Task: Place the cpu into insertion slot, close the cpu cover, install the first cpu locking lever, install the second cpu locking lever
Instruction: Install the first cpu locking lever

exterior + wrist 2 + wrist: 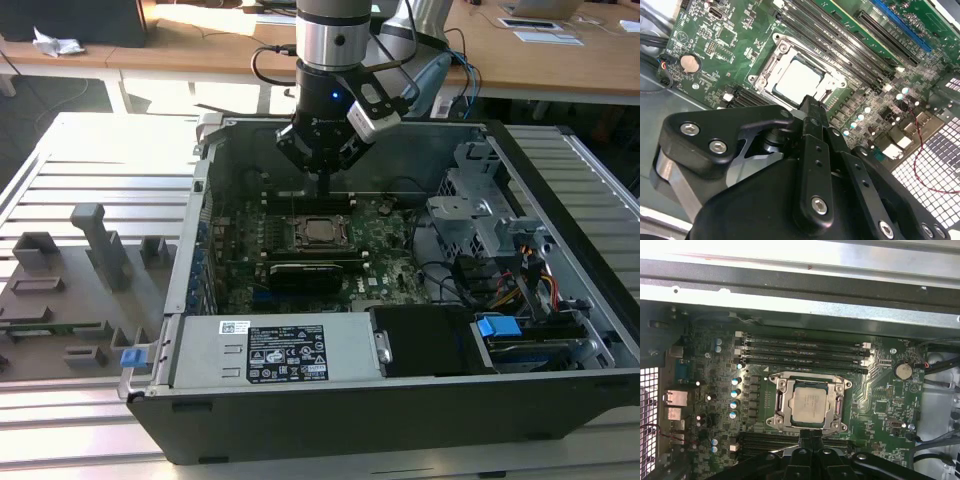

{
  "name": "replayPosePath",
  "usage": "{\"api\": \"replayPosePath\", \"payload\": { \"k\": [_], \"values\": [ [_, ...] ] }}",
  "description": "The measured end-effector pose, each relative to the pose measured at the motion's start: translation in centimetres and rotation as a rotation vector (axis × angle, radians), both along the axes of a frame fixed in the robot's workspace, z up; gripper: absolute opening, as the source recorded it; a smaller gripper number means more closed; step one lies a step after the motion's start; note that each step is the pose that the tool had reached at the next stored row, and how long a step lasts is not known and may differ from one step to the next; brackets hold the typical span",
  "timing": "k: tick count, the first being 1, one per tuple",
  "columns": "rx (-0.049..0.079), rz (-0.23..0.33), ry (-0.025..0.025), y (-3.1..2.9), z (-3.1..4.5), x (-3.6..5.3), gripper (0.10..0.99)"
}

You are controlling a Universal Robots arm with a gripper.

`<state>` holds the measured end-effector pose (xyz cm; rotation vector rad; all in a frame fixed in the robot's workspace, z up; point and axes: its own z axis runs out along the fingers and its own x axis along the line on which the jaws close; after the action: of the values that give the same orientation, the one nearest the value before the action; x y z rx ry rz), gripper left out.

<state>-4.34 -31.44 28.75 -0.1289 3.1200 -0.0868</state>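
Note:
The cpu point(810, 405) lies flat in the insertion slot point(781, 416) on the green board, its silver top showing. It also appears in the exterior view as the cpu point(319, 231) and in the second wrist view as the cpu point(796, 80). The cpu cover point(809, 380), a metal frame, lies down around the chip. I cannot make out how the locking levers stand. My gripper point(325, 186) hangs inside the case just off one edge of the socket. Its fingertips point(805, 436) are shut together with nothing between them, and in the second wrist view the gripper point(810, 101) points at the socket's rim.
Long black memory slots point(802, 351) run beside the socket. A black slatted block point(312, 272) lies on the socket's other side. The case walls point(190, 240) ring the board, with a power supply point(270, 350) in front and a drive cage with cables point(490, 250) on the exterior view's right. Grey fixtures point(95, 240) stand on the table.

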Motion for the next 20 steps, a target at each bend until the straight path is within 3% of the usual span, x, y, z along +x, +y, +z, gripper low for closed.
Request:
{"api": "replayPosePath", "payload": {
  "k": [3, 12, 20],
  "values": [
    [0.000, 0.000, 0.0001, 0.00, 0.01, -0.18, 0.106],
    [0.001, 0.000, -0.0004, 0.03, -0.01, -3.30, 0.106],
    [0.017, 0.000, -0.0004, 1.90, -0.01, -4.27, 0.106]
  ]
}}
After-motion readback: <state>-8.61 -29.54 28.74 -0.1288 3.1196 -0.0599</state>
